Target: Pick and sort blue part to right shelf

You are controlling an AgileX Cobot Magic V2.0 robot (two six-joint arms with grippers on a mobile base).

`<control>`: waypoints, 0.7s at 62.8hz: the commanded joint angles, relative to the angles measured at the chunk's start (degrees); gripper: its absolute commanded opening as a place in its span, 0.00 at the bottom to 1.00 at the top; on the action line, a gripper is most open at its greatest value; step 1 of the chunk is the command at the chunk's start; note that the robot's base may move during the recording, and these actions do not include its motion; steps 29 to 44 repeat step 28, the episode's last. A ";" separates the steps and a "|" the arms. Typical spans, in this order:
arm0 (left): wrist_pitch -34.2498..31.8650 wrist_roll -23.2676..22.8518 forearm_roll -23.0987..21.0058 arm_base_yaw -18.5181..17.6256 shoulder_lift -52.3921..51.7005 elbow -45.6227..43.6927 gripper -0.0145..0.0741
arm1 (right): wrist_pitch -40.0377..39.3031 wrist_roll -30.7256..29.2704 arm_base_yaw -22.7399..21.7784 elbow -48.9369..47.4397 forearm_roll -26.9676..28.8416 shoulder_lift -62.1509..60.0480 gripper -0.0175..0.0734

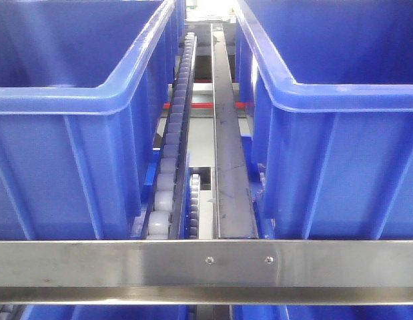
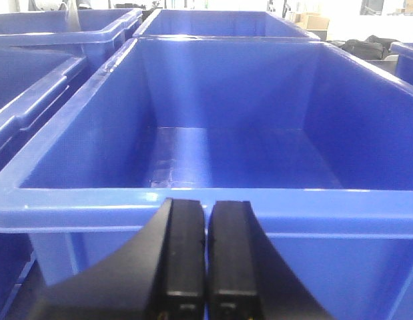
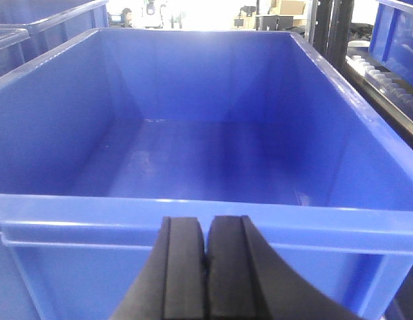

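Closed right hand (image 3: 206, 267) faces bare blue bin (image 3: 193, 220).

Left gripper (image 2: 206, 257): black fingers slightly apart, nothing between them, pointing level ahead.
Right gripper (image 3: 206, 267): black fingers closed against each other, empty, pointing level ahead.

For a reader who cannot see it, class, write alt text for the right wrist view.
A large empty blue bin fills the view, seen from just outside its near rim. The right gripper, black, sits at the bottom edge with its jaws pressed together and nothing between them. More blue bins and a roller rail show at the edges.
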 commanded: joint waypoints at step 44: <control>-5.27 -0.46 -0.27 -0.35 -1.35 1.23 0.30 | -4.98 -0.44 -0.19 -1.29 -0.51 -1.18 0.24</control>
